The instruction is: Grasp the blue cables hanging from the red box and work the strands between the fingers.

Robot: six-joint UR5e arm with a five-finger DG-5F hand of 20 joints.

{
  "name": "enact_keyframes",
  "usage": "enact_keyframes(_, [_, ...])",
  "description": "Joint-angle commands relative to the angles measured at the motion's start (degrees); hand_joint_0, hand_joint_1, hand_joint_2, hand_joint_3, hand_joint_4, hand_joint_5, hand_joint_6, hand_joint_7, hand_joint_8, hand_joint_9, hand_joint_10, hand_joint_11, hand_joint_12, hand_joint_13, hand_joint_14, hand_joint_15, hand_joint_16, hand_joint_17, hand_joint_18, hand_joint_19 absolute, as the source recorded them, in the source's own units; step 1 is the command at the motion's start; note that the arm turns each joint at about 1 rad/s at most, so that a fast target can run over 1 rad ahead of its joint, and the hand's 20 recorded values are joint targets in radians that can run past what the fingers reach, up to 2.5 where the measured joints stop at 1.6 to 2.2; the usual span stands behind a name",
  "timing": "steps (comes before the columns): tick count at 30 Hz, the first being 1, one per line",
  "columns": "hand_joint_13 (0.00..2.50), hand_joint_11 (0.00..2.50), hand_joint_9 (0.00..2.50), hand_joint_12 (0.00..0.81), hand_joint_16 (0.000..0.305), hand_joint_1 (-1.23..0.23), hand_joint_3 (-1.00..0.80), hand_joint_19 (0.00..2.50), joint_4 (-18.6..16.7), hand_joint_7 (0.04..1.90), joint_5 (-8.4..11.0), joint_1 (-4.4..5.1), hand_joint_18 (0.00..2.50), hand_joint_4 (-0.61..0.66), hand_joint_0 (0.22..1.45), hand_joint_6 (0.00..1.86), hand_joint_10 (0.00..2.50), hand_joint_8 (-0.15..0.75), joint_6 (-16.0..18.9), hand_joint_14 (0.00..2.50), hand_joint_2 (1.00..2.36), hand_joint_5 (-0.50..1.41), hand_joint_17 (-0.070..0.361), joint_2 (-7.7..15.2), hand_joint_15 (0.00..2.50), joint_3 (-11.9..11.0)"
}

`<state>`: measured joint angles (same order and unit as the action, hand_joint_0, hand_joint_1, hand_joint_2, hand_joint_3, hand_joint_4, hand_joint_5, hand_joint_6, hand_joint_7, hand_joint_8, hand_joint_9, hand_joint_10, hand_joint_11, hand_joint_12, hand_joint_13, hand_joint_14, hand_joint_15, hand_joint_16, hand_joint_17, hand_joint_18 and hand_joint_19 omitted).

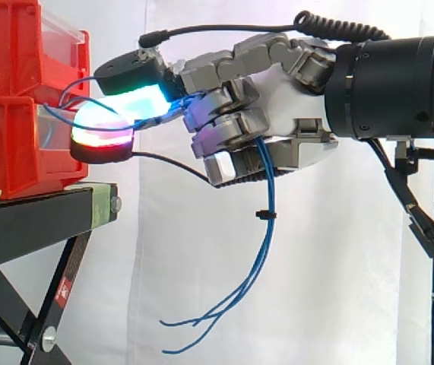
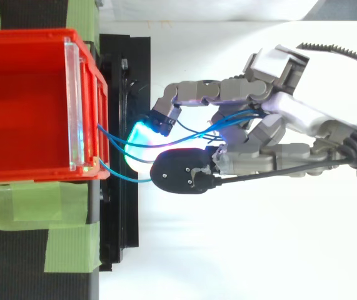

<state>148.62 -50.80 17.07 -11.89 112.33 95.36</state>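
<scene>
Grey ridged metal fingers of my hand [image 1: 277, 99] are curled shut round the blue cables [image 1: 267, 190]. Two glowing pads [image 1: 137, 100], one cyan-green and one red, sit close together with strands looped between them. Thin, glossy and wiry, the cables run from my palm across a short gap to the front lip of the red box [image 1: 11, 144], seemingly the lower of two stacked plastic bins, though my pads hide the exit. Below my hand the loose ends hang free, gathered by a small black tie [image 1: 266, 215], then splay apart. A clear plate [image 2: 72, 106] fronts the top bin [image 2: 22, 75]; both bins rest on a black stand [image 1: 34, 217] patched with matte green tape [image 2: 34, 206].
</scene>
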Motion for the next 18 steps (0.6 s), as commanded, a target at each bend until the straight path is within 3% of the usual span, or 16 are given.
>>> enact_keyframes(1, [1.80,2.50,1.37,0.622,0.222,-0.74,0.06,0.66,0.00,1.13,0.00,-0.02,2.42,0.26,1.03,0.02,2.50,0.548,-0.15,2.50,1.02,0.56,0.167,0.00,1.61,0.00])
enact_keyframes(3, [1.80,2.50,1.37,0.622,0.222,-0.74,0.10,0.66,0.00,1.10,0.00,-0.02,2.42,0.30,0.95,0.02,2.50,0.548,-0.15,2.50,1.01,0.56,0.167,0.00,1.61,0.00])
enact_keyframes(6, [1.80,2.50,1.37,0.622,0.222,-0.70,-0.15,0.66,0.00,1.08,0.00,-0.02,2.42,0.34,0.80,0.02,2.50,0.548,-0.15,2.50,1.01,0.57,0.167,0.00,1.61,0.00])
enact_keyframes(8, [1.80,2.50,1.37,0.622,0.222,-0.69,-0.20,0.66,0.00,1.08,0.00,-0.02,2.42,0.33,0.81,0.02,2.50,0.548,-0.15,2.50,1.01,0.56,0.167,0.00,1.61,0.00])
enact_keyframes(9, [1.80,2.50,1.37,0.622,0.222,-0.71,-0.16,0.66,0.00,1.09,0.00,-0.02,2.42,0.31,0.86,0.02,2.50,0.548,-0.15,2.50,1.02,0.55,0.167,0.00,1.61,0.00])
enact_keyframes(10, [1.80,2.50,1.37,0.622,0.222,-0.74,0.01,0.66,0.00,1.10,0.00,0.07,2.42,0.27,1.02,0.02,2.50,0.548,-0.15,2.50,1.02,0.52,0.167,0.00,1.61,0.00])
enact_keyframes(11, [1.80,2.50,1.37,0.622,0.222,-0.73,0.03,0.66,0.00,1.09,0.00,0.07,2.42,0.27,1.05,0.02,2.50,0.548,-0.24,2.50,1.02,0.52,0.167,0.00,1.61,0.00])
enact_keyframes(12, [1.80,2.50,1.37,0.622,0.222,-0.70,0.05,0.66,0.00,1.10,0.00,0.07,2.42,0.27,1.14,0.02,2.50,0.548,-0.24,2.50,1.02,0.55,0.167,0.00,1.61,0.00])
enact_keyframes(14, [1.80,2.50,1.37,0.622,0.222,-0.69,0.05,0.66,0.00,1.12,0.00,0.07,2.42,0.26,1.17,0.02,2.50,0.548,-0.24,2.50,1.02,0.60,0.167,0.00,1.61,0.00])
enact_keyframes(16, [1.80,2.50,1.37,0.622,0.222,-0.70,0.18,0.66,0.00,1.10,0.00,-0.02,2.42,0.33,0.99,0.02,2.50,0.548,-0.15,2.50,1.02,0.62,0.167,0.00,1.61,-0.09])
enact_keyframes(17, [1.80,2.50,1.37,0.622,0.222,-0.69,0.16,0.66,0.00,1.09,0.00,-0.02,2.42,0.36,0.94,0.02,2.50,0.548,-0.15,2.50,1.09,0.62,0.167,0.00,1.61,0.00])
enact_keyframes(18, [1.80,2.50,1.37,0.622,0.222,-0.67,0.01,0.66,0.00,1.05,0.00,-0.02,2.42,0.40,0.81,0.02,2.50,0.548,-0.06,2.50,1.23,0.60,0.167,0.00,1.61,0.00])
